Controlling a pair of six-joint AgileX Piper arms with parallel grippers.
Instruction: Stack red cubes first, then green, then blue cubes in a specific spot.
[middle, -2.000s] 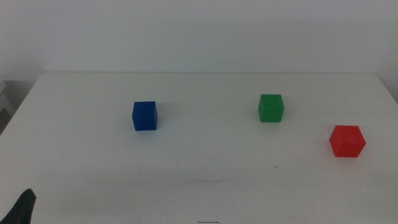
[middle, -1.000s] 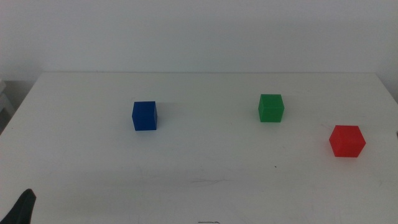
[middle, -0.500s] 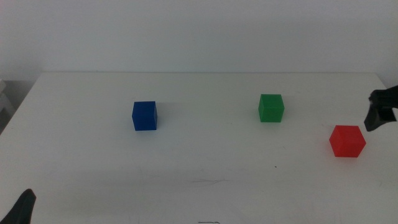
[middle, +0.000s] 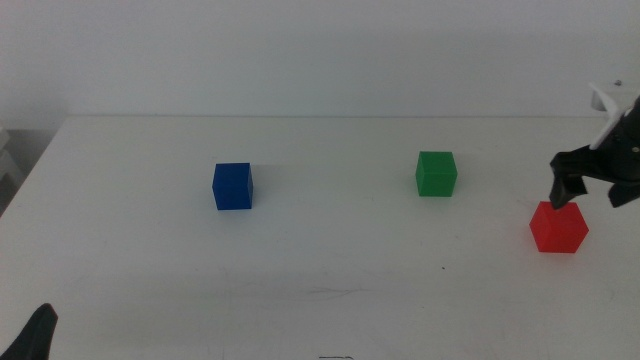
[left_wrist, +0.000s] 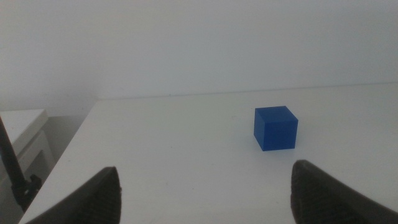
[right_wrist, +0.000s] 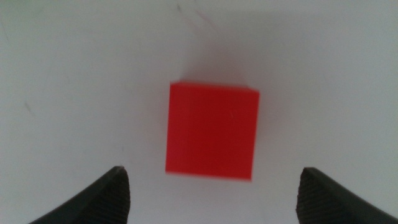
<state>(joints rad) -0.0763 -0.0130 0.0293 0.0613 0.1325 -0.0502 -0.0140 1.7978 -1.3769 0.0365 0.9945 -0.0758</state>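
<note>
Hovering with fingers spread wide over the red cube (middle: 558, 227) at the tabletop's (middle: 330, 260) right edge, the right gripper (middle: 592, 190) had lifted nothing, green (middle: 436, 173) and blue (middle: 232, 186) sat unstacked, and the left gripper (left_wrist: 205, 190) waited open.

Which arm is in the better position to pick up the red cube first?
Right. The right gripper hangs open just above the red cube, while the left gripper waits at the table's near left corner.
</note>
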